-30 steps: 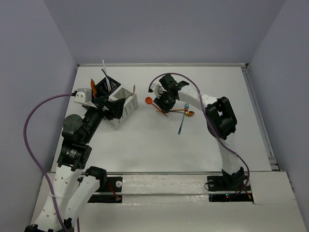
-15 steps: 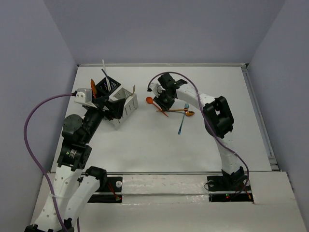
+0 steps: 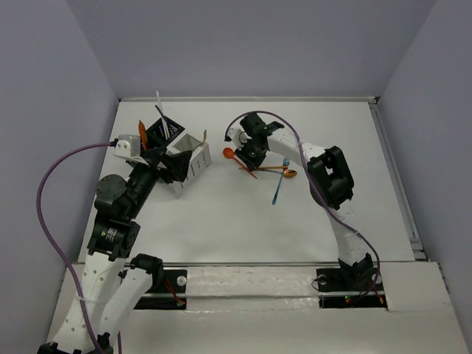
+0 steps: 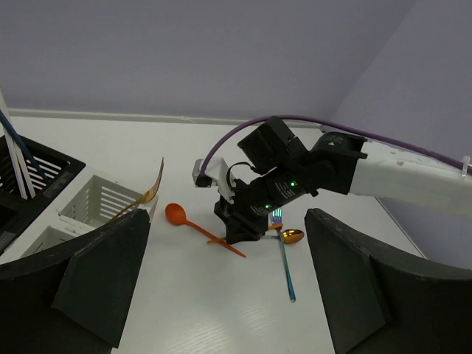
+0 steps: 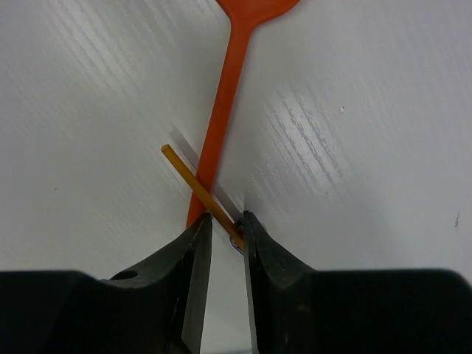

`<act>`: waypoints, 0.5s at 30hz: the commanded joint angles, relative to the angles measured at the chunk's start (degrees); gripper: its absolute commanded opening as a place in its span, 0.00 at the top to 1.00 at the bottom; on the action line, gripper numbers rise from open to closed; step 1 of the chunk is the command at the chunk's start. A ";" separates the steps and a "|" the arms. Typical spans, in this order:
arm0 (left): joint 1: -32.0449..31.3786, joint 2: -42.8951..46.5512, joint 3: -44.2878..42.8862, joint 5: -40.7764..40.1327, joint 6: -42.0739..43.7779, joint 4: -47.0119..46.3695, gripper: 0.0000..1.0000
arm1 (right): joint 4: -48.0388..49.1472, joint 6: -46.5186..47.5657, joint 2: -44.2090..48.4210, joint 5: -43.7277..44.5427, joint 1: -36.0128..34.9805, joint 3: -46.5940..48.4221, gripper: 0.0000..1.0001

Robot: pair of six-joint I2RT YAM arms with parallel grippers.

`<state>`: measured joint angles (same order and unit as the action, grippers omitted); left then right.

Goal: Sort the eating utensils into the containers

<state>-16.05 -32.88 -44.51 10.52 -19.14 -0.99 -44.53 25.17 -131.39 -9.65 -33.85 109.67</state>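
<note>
Right hand (image 5: 226, 221) low over counter (image 5: 354, 147), fingers almost together, one each side of thin gold stick (image 5: 184, 171); cannot tell if squeezing it. Orange spoon (image 5: 225, 96) lies under stick, bowl far ahead of hand. Left hand (image 3: 175, 167) wide open, holding nothing; white box (image 4: 96, 203) and black box (image 4: 44, 166) just ahead on its left

There are 2 containers: 1 black caddy (image 3: 166, 132) and 1 white caddy (image 3: 199, 156). Right of the white caddy lie 4 loose utensils: 1 orange spoon (image 3: 228, 154), 1 gold spoon (image 3: 290, 174), 1 teal fork (image 3: 279, 184) and 1 thin gold stick (at least 4 more stick out of the caddies).
</note>
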 commanded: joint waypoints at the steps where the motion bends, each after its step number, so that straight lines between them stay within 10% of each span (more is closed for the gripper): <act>1: -0.12 0.19 -0.05 0.90 0.50 -2.78 0.01 | -1.26 1.55 -0.62 0.16 -0.34 2.31 0.72; 15: -0.12 -0.34 0.13 1.25 0.41 -3.05 0.01 | 2.78 1.55 2.98 2.97 -0.34 0.90 0.93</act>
<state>-16.05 -33.04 -44.51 10.57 -19.14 -0.99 -44.29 25.54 -131.44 -8.10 -33.85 109.78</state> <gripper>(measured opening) 0.986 0.093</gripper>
